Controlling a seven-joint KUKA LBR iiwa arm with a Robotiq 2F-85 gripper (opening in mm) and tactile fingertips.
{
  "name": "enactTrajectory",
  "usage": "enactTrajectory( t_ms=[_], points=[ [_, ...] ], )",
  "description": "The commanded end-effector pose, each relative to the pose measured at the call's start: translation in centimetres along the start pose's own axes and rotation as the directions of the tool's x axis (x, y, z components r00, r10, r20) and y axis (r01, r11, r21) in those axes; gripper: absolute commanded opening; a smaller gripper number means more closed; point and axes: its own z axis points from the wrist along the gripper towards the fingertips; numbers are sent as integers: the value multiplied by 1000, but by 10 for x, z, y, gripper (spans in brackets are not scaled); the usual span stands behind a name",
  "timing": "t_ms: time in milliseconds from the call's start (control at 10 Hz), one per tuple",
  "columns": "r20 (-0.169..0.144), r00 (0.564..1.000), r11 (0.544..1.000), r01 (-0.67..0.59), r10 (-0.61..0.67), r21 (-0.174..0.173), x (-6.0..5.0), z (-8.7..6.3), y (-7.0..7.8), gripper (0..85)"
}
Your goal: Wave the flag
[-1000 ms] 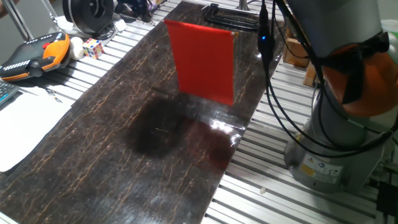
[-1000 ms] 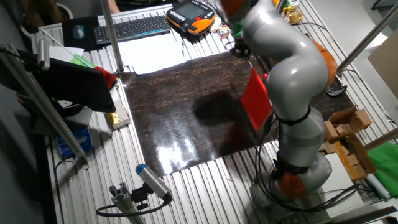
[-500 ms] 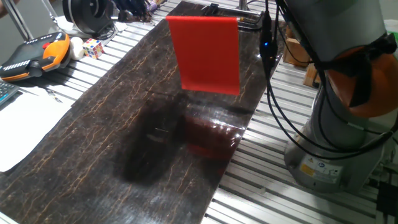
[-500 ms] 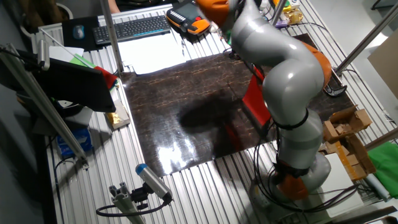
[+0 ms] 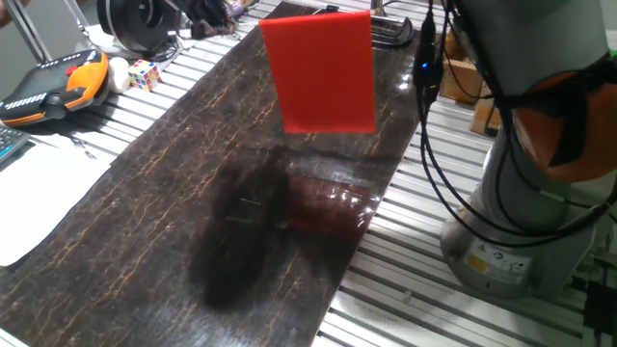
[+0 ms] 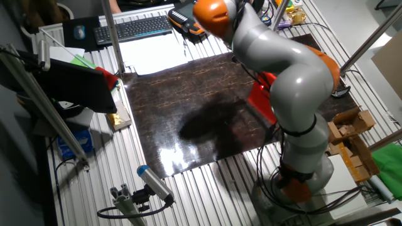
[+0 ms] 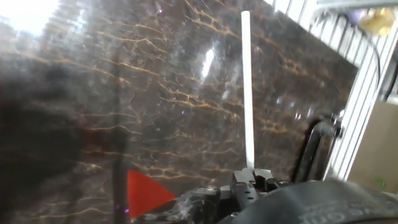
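Note:
The flag's red sheet [image 5: 319, 72] hangs in the air above the far part of the dark marble board [image 5: 164, 183], facing this fixed camera. In the other fixed view only a piece of the red sheet [image 6: 262, 100] shows behind the arm. In the hand view my gripper [image 7: 251, 175] is shut on the flag's thin white stick [image 7: 247, 93], which points away from the hand over the board. A red corner of the sheet [image 7: 146, 191] shows at the lower left. The gripper itself shows in part at the top edge of this fixed view.
An orange teach pendant [image 5: 53, 82], a Rubik's cube [image 5: 145, 73] and a white sheet [image 5: 39, 198] lie left of the board. A black clamp [image 5: 381, 29] lies at its far end. The robot base [image 5: 521, 222] and hanging cables [image 5: 429, 116] stand to the right.
The flag has turned from slightly skewed to nearly face-on in the one fixed view. In the other fixed view the arm's upper part has swung left over the board.

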Motion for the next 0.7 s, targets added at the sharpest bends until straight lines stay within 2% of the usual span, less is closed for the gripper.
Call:
enactTrajectory(
  t_ms=[0, 500, 600],
  points=[
    [51, 996, 997, 73, -74, 14, 0, 0, 0, 7],
    [53, 996, 997, 73, -73, 7, 0, 0, 0, 7],
    [51, 998, 997, 38, -35, -62, 0, 0, 0, 7]
  ],
)
